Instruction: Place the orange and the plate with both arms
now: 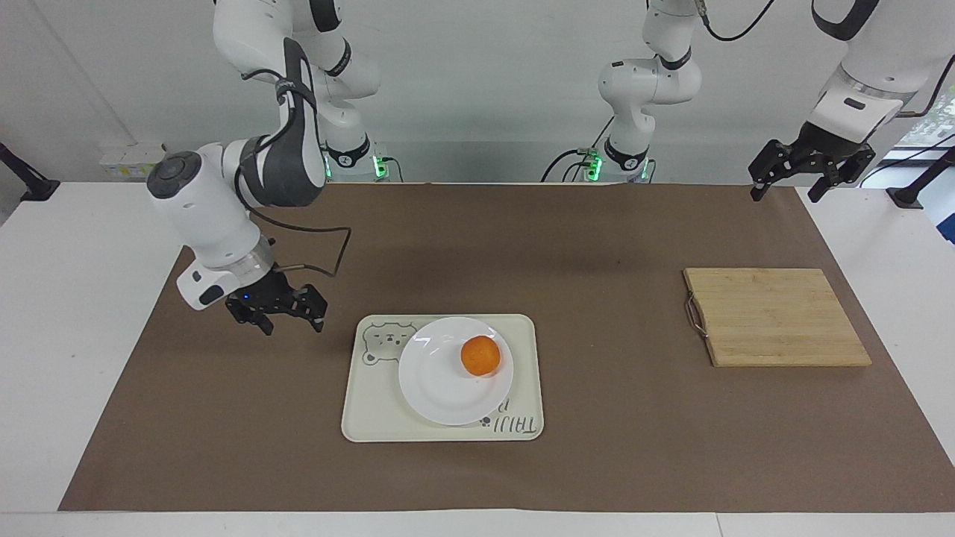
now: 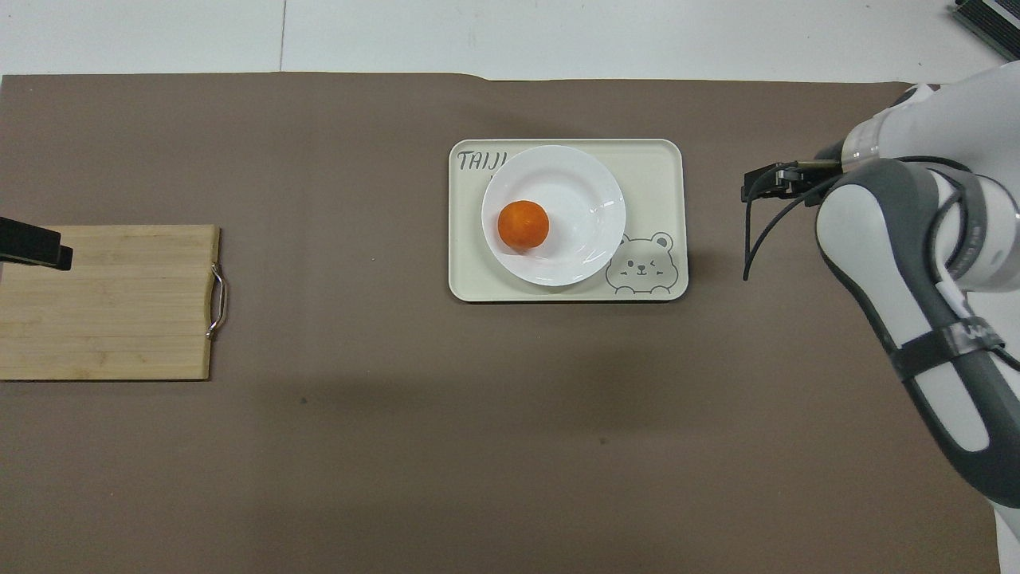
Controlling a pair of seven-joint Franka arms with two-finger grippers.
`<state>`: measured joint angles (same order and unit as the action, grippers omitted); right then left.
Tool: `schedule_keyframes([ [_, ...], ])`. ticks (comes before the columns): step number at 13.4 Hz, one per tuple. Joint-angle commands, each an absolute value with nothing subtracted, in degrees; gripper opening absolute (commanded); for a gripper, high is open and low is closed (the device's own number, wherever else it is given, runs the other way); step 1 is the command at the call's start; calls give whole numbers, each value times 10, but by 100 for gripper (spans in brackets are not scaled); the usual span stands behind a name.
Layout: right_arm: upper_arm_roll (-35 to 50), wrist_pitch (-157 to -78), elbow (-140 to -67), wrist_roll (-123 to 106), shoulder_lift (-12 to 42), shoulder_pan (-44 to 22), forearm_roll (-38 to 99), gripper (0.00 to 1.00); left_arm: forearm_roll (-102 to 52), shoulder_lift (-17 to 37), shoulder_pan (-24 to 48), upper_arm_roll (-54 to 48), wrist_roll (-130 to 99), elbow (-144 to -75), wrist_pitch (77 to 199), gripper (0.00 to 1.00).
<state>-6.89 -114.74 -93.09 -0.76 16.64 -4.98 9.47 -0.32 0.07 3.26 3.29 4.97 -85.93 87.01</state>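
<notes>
The orange (image 1: 480, 356) (image 2: 523, 225) lies on the white plate (image 1: 440, 388) (image 2: 586, 179), and the plate rests on the cream bear tray (image 1: 522, 335) (image 2: 649, 167). My right gripper (image 1: 292, 325) (image 2: 753, 185) hangs open and empty over the brown mat, off the tray toward the right arm's end of the table. My left gripper (image 1: 787, 192) (image 2: 36, 247) waits open and empty, raised over the mat's corner at the left arm's end; only its tip shows in the overhead view.
A bamboo cutting board (image 1: 776, 317) (image 2: 107, 301) with a metal handle lies on the mat toward the left arm's end. The brown mat (image 1: 597, 246) covers most of the white table.
</notes>
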Motion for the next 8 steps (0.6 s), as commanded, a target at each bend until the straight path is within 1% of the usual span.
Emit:
schedule_keyframes([
  [1, -72, -1101, -938, 19, 130, -25, 60, 100, 5, -12, 30, 31, 46, -871, 870, 100],
  [4, -70, -1032, -938, 19, 85, 2, 54, 100, 5, -12, 30, 31, 46, -871, 870, 100],
  [8, -71, -977, -933, 13, 34, -3, 34, 100, 5, -12, 30, 31, 46, -871, 870, 100],
])
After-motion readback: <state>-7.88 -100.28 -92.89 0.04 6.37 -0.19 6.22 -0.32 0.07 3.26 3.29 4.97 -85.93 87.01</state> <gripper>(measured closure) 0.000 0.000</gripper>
